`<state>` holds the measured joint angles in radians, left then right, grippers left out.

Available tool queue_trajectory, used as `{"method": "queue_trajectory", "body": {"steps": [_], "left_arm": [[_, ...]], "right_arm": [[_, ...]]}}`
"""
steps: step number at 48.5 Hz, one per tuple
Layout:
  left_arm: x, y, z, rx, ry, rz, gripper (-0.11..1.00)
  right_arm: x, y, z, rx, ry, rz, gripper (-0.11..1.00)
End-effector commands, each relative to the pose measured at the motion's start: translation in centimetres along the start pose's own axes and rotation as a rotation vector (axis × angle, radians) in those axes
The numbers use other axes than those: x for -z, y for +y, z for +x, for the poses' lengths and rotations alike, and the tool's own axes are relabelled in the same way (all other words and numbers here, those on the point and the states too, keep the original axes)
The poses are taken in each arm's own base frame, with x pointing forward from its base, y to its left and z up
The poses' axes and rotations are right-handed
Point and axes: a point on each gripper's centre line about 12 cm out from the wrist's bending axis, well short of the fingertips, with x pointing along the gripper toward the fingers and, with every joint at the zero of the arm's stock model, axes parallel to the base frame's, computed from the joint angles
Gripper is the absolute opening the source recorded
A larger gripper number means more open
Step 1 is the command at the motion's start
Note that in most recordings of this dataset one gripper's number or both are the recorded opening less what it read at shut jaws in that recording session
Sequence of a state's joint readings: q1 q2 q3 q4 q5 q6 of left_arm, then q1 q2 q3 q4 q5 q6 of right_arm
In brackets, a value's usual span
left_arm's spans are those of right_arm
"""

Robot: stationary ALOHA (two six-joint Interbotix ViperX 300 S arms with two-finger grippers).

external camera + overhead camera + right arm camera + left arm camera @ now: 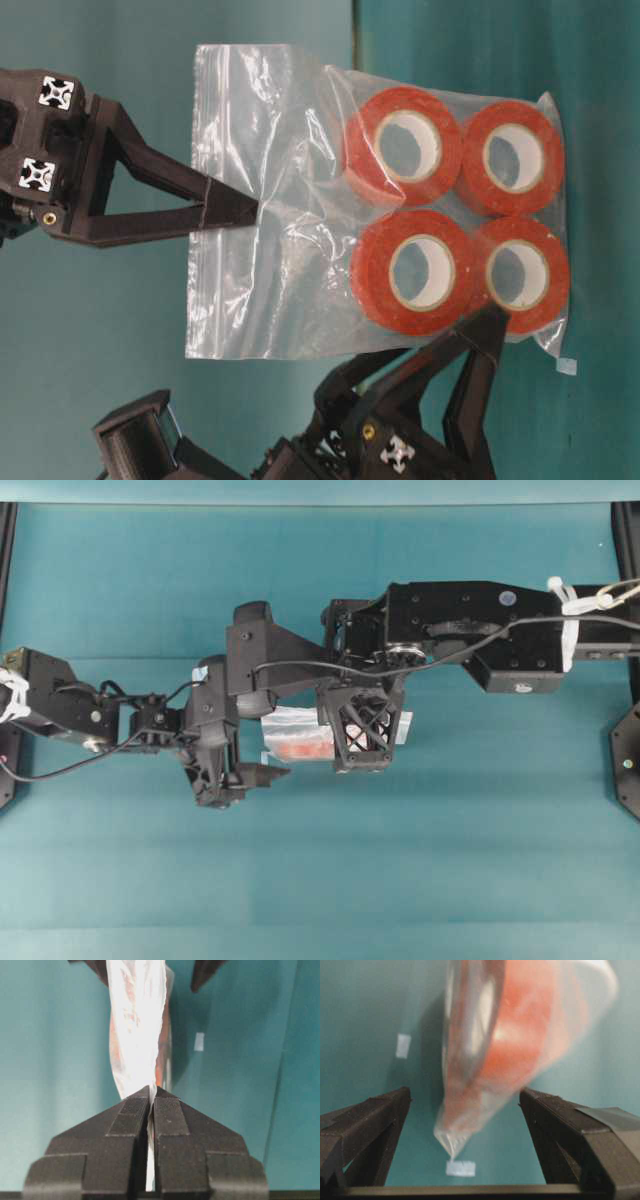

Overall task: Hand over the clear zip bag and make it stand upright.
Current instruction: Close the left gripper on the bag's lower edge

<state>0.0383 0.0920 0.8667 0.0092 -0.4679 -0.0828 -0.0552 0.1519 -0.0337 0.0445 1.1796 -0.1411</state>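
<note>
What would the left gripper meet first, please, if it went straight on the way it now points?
Probably the bag: in the left wrist view it hangs between the open fingers of the left gripper, just ahead. Depth is unclear there.

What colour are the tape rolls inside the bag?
Orange-red with white cores; the tape rolls show best in the table-level view.

Robot lab bench: teal cloth table (120, 860), black frame rails (628, 540).
</note>
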Motion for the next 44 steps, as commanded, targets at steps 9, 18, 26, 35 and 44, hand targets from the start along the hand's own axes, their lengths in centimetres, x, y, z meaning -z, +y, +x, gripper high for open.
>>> {"method": "queue_trajectory", "body": {"steps": [9, 18, 26, 35, 44], "left_arm": [[-1.4, 0.1, 1.5, -0.001, -0.037, 0.018, 0.98], [-1.4, 0.1, 2.4, -0.001, -0.035, 0.016, 0.98], [-1.8, 0.1, 3.0, 0.0, -0.043, 0.016, 0.98], [-2.1, 0.1, 3.3, -0.001, -0.049, 0.011, 0.97], [-1.8, 0.1, 3.4, -0.002, -0.034, 0.0, 0.85]], "right_arm": [[-0.1, 0.0, -0.9, 0.004, -0.024, 0.008, 0.01], [-0.2, -0.1, -0.9, 0.004, -0.026, 0.01, 0.01], [-0.2, -0.1, -0.9, 0.004, -0.026, 0.01, 0.01], [-0.1, 0.0, -0.8, 0.003, -0.021, 0.01, 0.01], [-0.1, -0.1, -0.8, 0.004, -0.021, 0.009, 0.01]]}}
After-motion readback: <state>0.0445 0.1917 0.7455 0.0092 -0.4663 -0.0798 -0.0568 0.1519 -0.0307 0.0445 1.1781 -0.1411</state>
